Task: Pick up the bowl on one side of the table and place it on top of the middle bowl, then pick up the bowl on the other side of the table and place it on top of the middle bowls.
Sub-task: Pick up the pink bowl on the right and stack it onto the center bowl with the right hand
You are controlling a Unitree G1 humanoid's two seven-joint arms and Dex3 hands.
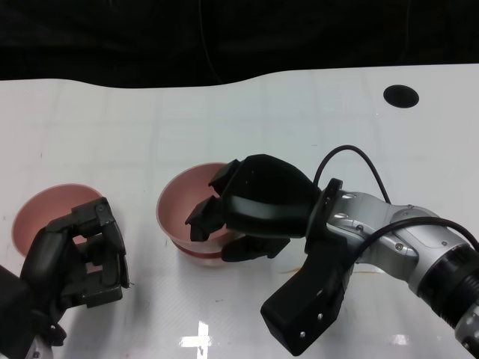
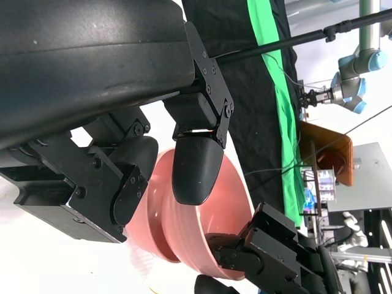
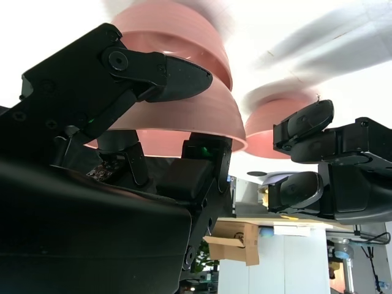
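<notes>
Two pink bowls sit nested at the middle of the white table [image 1: 299, 112], forming a stack [image 1: 182, 213]. My right hand [image 1: 254, 206] grips the top bowl [image 3: 190, 119] by its near rim, with fingers inside and the thumb outside. In the left wrist view the stack [image 2: 208, 226] shows past my own fingers, and the right hand [image 2: 275, 257] is at its rim. A third pink bowl [image 1: 46, 213] stands at the left. My left hand [image 1: 78, 258] is at that bowl's near right side with its fingers closed, holding nothing. The right wrist view shows this bowl [image 3: 266, 128] beside the left hand [image 3: 318, 159].
A round black hole [image 1: 401, 95] lies in the tabletop at the far right. A black cable [image 1: 359, 153] loops over my right forearm. The table's far edge meets a dark backdrop.
</notes>
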